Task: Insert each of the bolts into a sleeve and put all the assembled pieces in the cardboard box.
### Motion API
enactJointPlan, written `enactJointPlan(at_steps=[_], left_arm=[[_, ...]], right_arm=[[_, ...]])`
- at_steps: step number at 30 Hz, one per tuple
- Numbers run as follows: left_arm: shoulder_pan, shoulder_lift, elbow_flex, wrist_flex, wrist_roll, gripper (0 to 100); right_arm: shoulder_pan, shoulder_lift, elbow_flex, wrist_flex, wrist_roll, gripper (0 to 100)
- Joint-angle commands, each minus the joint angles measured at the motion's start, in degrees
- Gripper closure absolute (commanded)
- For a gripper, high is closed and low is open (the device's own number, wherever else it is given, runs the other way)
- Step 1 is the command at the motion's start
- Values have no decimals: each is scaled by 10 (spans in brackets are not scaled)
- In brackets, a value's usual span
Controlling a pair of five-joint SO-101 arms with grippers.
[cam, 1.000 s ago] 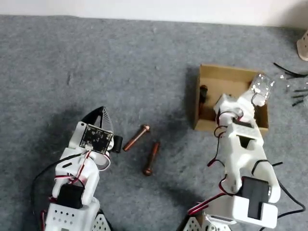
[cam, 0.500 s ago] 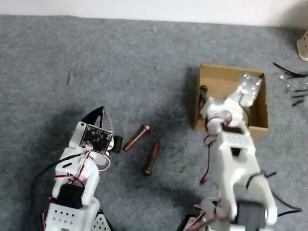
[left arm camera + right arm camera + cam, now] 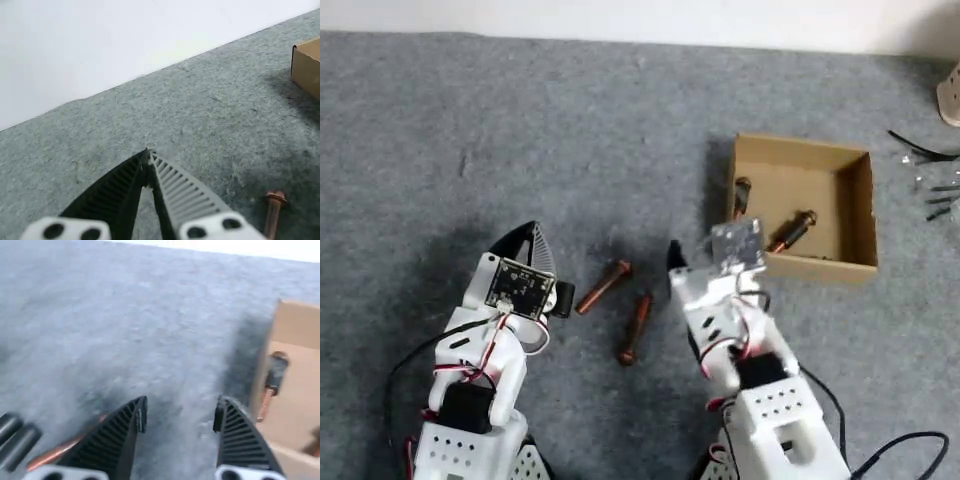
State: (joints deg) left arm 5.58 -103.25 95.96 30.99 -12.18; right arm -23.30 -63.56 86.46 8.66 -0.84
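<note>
Grey carpet (image 3: 470,130): bolts (image 3: 603,285) beside right end effector (image 3: 181,409) (agape).

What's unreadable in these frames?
Left wrist view: bolt and cardboard box run off the frame edges.
Right wrist view: sleeves cut by the edge; count unclear.
High view: assembled pieces too small to tell whether bolts are fully seated.

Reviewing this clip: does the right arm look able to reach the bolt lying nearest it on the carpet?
Probably yes. The right gripper is open and sits beside the bolt, with only carpet between them and nothing in the way.
</note>
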Motion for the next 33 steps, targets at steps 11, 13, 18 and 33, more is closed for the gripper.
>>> enactJointPlan(at_steps=[11, 13, 18, 33], left_arm=[[-134, -6, 12, -37, 101, 993], [-143, -4, 12, -45, 104, 993], [-144, -4, 12, -45, 103, 993], [-143, -2, 13, -45, 102, 993]], right_arm=[[-73, 51, 8, 3, 6, 808], [-95, 80, 7, 1, 8, 808], [-124, 174, -64, -11, 4, 808], [-237, 577, -357, -6, -298, 808]])
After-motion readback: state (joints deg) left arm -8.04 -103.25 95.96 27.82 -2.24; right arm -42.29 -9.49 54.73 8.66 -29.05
